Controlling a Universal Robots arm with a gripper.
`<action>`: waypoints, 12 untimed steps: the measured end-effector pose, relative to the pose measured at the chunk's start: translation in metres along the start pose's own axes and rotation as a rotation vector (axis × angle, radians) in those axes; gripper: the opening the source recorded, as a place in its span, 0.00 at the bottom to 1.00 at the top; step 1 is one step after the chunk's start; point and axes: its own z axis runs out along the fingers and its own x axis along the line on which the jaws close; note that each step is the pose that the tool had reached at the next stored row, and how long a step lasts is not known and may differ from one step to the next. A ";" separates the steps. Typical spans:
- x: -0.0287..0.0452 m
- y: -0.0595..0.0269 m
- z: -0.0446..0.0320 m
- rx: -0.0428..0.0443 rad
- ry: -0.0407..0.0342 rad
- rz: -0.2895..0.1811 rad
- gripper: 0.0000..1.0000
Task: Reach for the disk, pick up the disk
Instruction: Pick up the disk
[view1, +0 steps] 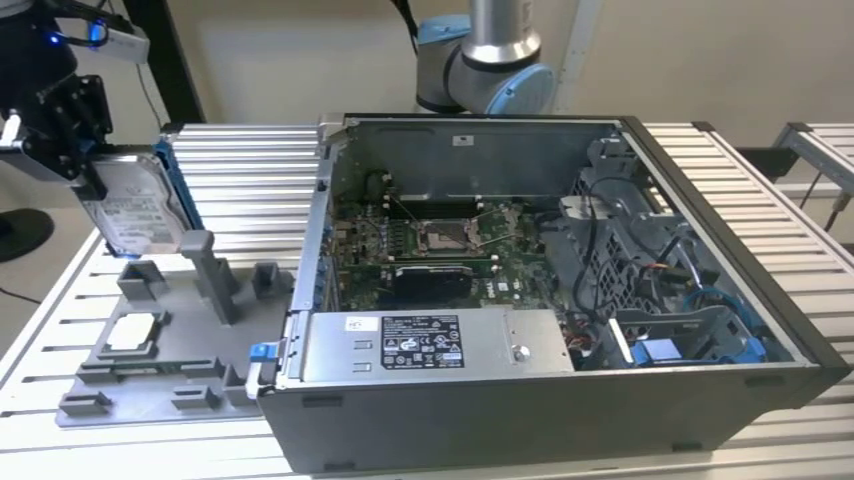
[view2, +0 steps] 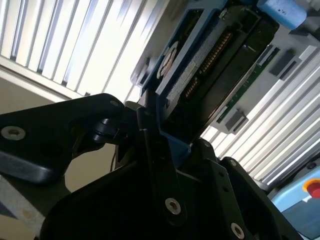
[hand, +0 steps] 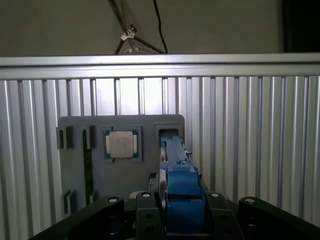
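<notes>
While the arm (view1: 487, 65) is cut off at the exterior view's top, we see the slatted aluminium table (view1: 254, 170), the open grey computer case (view1: 534, 410) and, beside it, the grey plastic tray (view1: 174, 362) with free room above. The black gripper (hand: 179, 197) clamps the rectangular silver disk (view1: 134, 215) with blue rails upright over the tray; whether they touch, we cannot tell. A small square silver chip (view1: 134, 332) lies in the tray.
</notes>
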 end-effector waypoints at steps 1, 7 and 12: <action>-0.0001 0.0000 -0.0027 -0.0001 0.0001 0.000 0.00; -0.0005 0.0000 -0.0181 -0.0002 0.0002 0.000 0.00; -0.0008 -0.0001 -0.0305 -0.0002 0.0001 0.000 0.00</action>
